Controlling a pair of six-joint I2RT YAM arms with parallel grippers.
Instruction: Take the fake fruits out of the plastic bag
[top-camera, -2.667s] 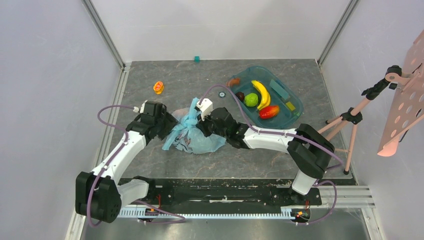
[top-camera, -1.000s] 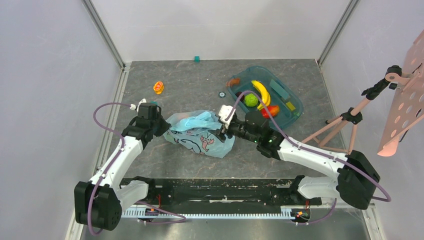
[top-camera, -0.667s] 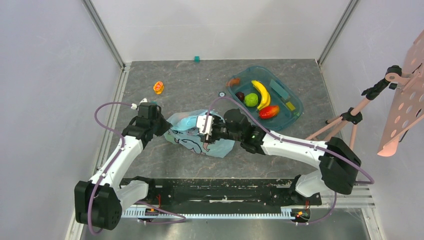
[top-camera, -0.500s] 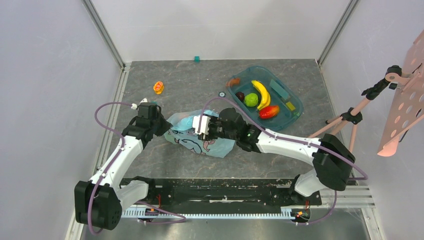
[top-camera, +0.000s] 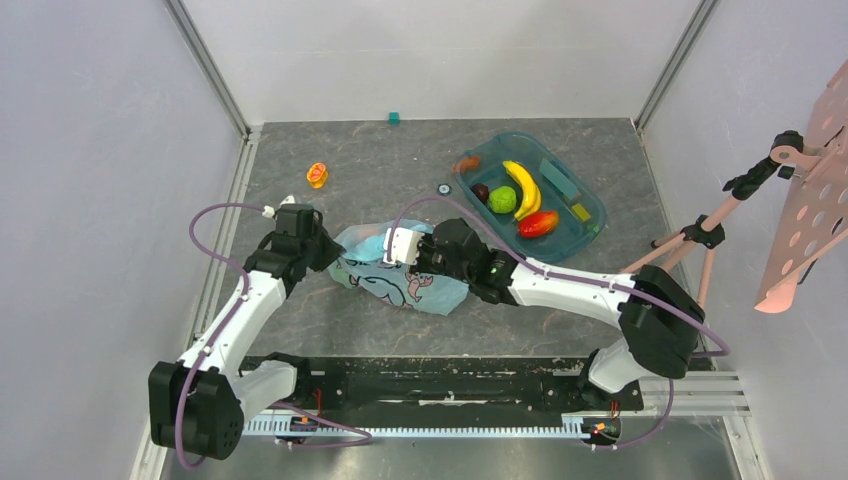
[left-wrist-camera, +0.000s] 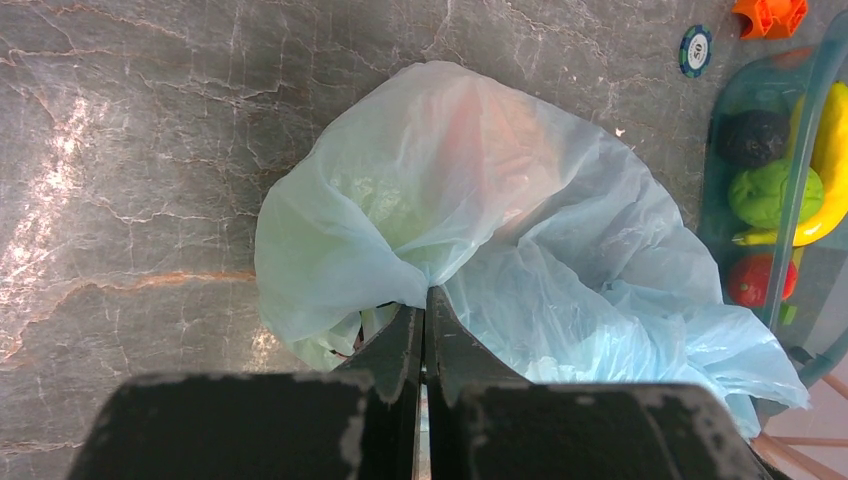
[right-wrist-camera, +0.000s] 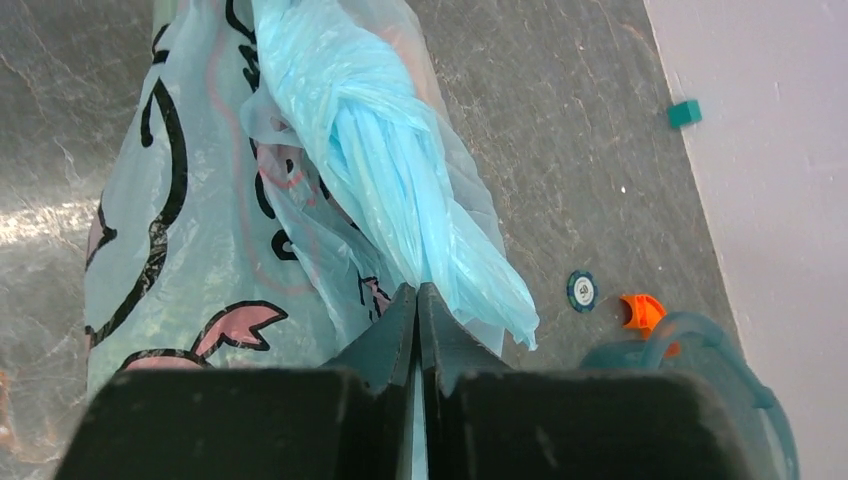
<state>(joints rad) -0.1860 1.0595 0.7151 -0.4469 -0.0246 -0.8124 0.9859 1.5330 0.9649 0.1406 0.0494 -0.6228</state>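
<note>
The light-blue plastic bag lies crumpled on the table between both arms. My left gripper is shut on the film at its left end. My right gripper is shut on the bunched blue handle at its top. Through the bag's film I see only faint pinkish-orange and green tints; the fake fruits inside are otherwise hidden. A green apple and a dark fruit lie in the teal tray.
The tray at the back right also holds a yellow banana and a red mango. A poker chip and an orange piece lie near the tray. A small orange object sits back left. A tripod stands right.
My right gripper swung left over the bag and closed from open onto its bunched handle. The left gripper closed on the bag and kept its place.
</note>
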